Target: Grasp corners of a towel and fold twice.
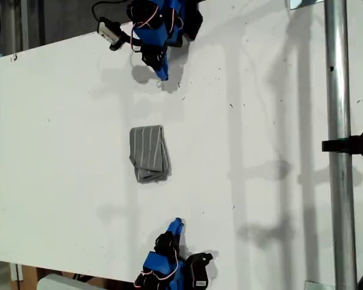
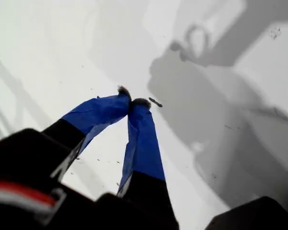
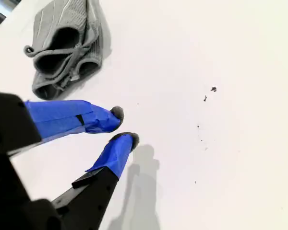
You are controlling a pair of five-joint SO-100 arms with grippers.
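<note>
- Exterior view: towel [image 1: 149, 153], grey with pale stripes, folded into a small bundle, mid-table [image 1: 266, 121], apart from both arms.
- My first gripper [image 2: 133, 101]: tips pressed together, holding nothing, over bare table.
- My second gripper [image 3: 122, 126]: narrow gap, empty, near the towel.

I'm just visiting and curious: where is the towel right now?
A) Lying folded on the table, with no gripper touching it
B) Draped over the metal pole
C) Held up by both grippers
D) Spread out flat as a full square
A: the towel lies bunched in a small folded bundle on the table, apart from both grippers, and my second gripper holds nothing.
</note>
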